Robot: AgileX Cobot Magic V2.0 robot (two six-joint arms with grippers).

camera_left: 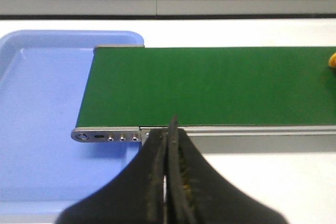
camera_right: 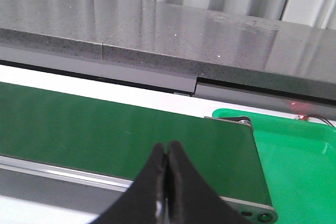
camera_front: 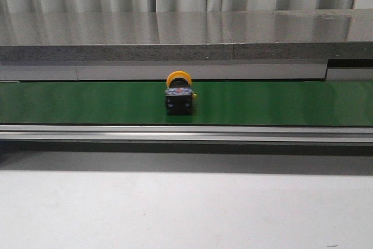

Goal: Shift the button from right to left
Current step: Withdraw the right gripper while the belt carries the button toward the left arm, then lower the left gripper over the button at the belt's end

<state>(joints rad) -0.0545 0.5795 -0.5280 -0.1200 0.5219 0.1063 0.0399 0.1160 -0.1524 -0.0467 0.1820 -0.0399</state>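
The button, a yellow-orange round cap on a black blocky body with small red-blue marks, stands on the green conveyor belt near its middle in the front view. A sliver of its yellow cap shows at the edge of the left wrist view. My left gripper is shut and empty, above the belt's near rail by its left end. My right gripper is shut and empty, above the belt near its right end. Neither gripper shows in the front view.
A blue tray lies under the belt's left end. A green tray lies past the belt's right end. A grey stone ledge runs behind the belt. A metal rail edges the belt's front, with white tabletop before it.
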